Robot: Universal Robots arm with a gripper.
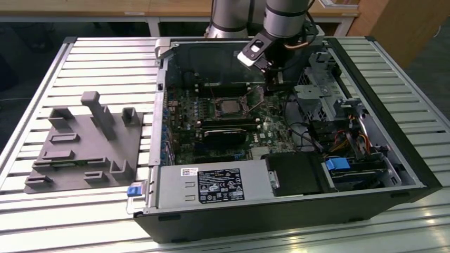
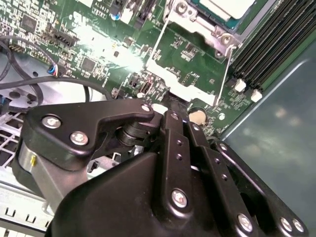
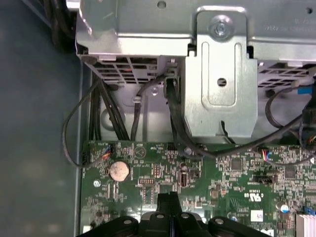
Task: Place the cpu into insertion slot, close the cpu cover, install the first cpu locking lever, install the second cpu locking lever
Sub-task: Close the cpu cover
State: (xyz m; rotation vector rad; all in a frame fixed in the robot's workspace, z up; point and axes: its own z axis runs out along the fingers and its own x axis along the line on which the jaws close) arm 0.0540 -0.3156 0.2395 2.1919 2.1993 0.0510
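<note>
Fingers [image 3: 164, 203] clenched, nothing visible between them, low over the green board [image 3: 222, 173]. Chip [image 2: 222, 6] sits in its socket [image 2: 197, 22], top of frame. Cover [image 2: 180, 81] looks raised. Cover-closing step in hand, I judge; it calls for a gentle downward push.

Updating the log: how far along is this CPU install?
Done: the cpu sits in the insertion slot. In hand: nothing visible; the hand is shut, beside it. Left: two thin lever wires look unlatched; whether the cpu cover is down, I cannot tell.
</note>
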